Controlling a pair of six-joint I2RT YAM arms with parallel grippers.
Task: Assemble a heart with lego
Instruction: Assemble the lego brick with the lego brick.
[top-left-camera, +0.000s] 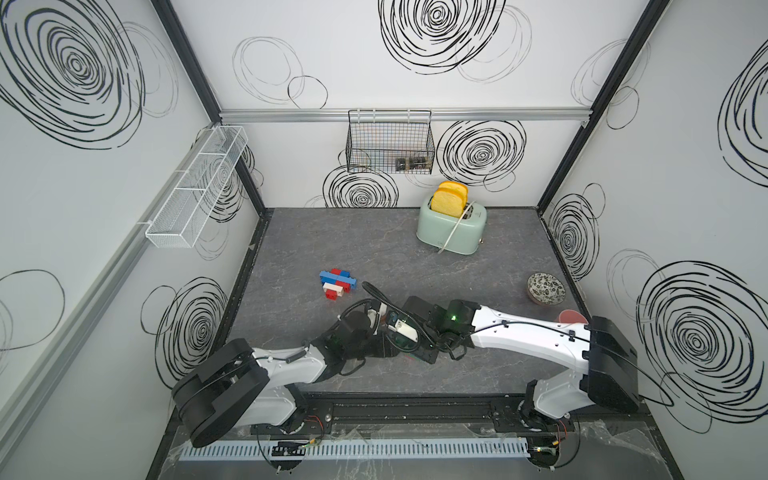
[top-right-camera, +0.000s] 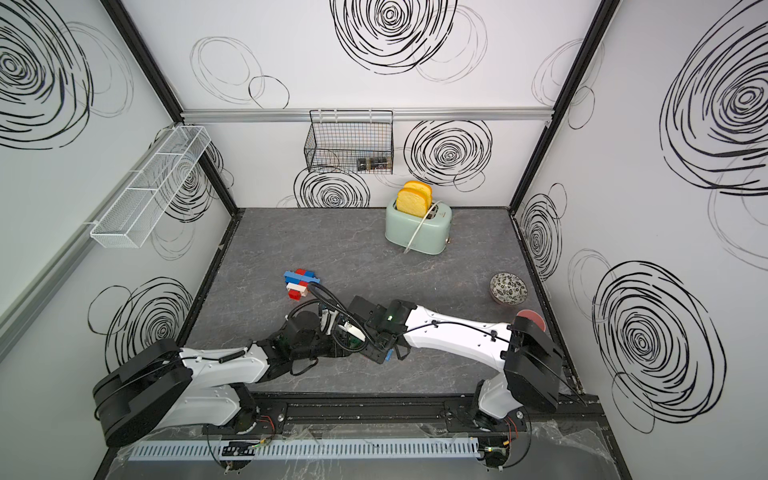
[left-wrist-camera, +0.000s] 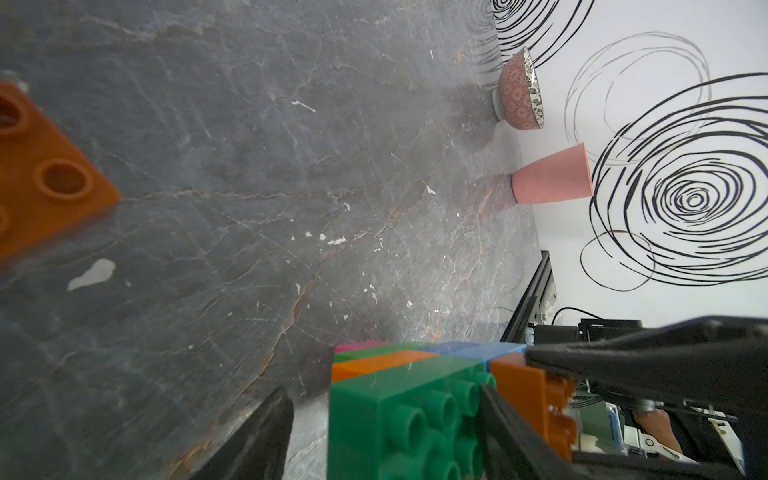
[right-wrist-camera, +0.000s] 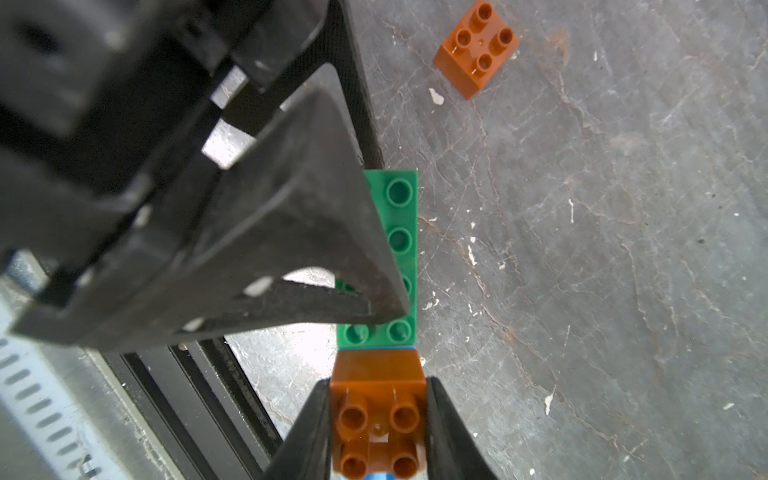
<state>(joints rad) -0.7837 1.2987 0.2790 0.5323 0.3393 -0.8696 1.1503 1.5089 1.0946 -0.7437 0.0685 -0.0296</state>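
Note:
A stacked lego piece lies near the table's front, its long green brick (right-wrist-camera: 401, 216) on top with orange, blue and pink bricks (left-wrist-camera: 374, 361) beneath. My right gripper (right-wrist-camera: 378, 386) is shut on a brown square brick (right-wrist-camera: 376, 415) at the green brick's end. My left gripper (left-wrist-camera: 384, 399) is open around the green brick (left-wrist-camera: 399, 419). One finger (left-wrist-camera: 515, 436) rests on its studs, and a gap shows beside the other finger (left-wrist-camera: 257, 436). A loose brown brick (right-wrist-camera: 476, 45) lies apart on the table. A blue, red and white lego cluster (top-left-camera: 337, 284) (top-right-camera: 302, 284) sits left of centre in both top views.
A mint toaster (top-left-camera: 451, 226) holding toast stands at the back. At the right edge are a patterned bowl (top-left-camera: 546, 286) and a pink cup (left-wrist-camera: 552, 174). A black wire basket (top-left-camera: 388, 143) and a white mesh shelf (top-left-camera: 195, 187) hang on the walls. Both arms cross over the front middle.

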